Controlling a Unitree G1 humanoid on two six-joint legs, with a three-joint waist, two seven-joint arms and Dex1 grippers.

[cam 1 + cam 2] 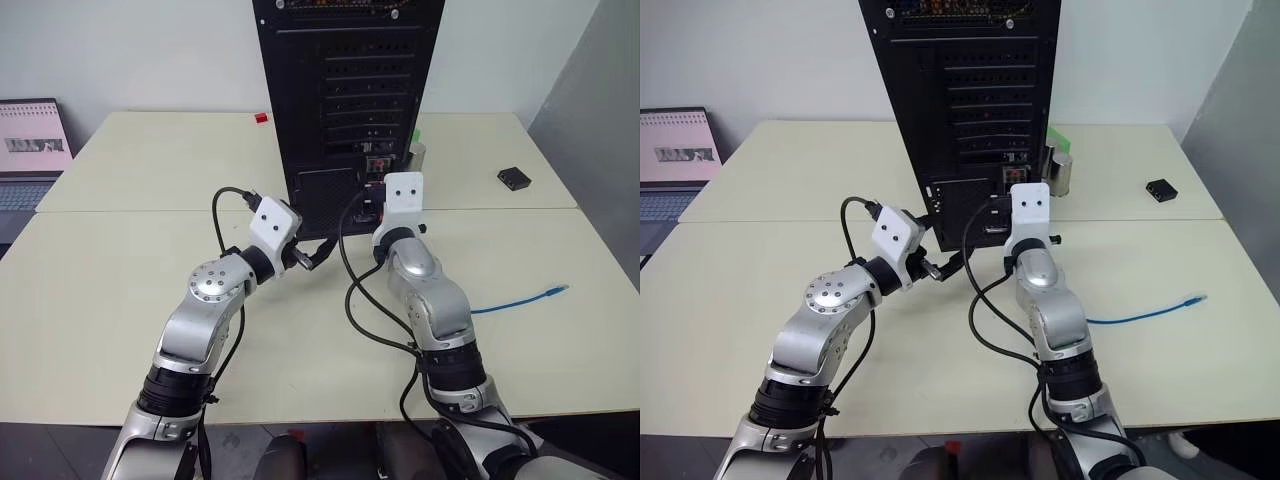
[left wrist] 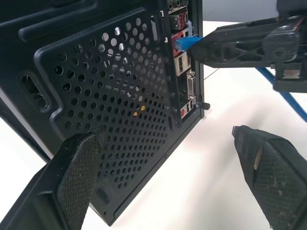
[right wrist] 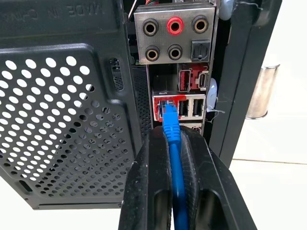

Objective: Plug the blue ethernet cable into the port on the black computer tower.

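Observation:
The black computer tower (image 1: 345, 90) stands at the back centre of the table, its rear face towards me. My right gripper (image 3: 173, 136) is shut on the blue ethernet cable (image 3: 173, 158) just behind its plug. The plug's tip sits at the mouth of the port (image 3: 165, 105) in the narrow connector strip; how deep it goes I cannot tell. The rest of the cable (image 1: 520, 302) trails over the table to the right and ends in a pale plug (image 1: 556, 291). My left gripper (image 2: 160, 136) is open and holds nothing, level in front of the perforated vent grille (image 2: 115, 91), apart from it.
A small black box (image 1: 514, 179) lies at the back right. A metal cylinder (image 1: 1058, 172) stands right of the tower. A small red object (image 1: 261, 118) lies to its left. A laptop (image 1: 30, 150) sits at the far left. Black robot cables (image 1: 350, 300) loop over the table between my arms.

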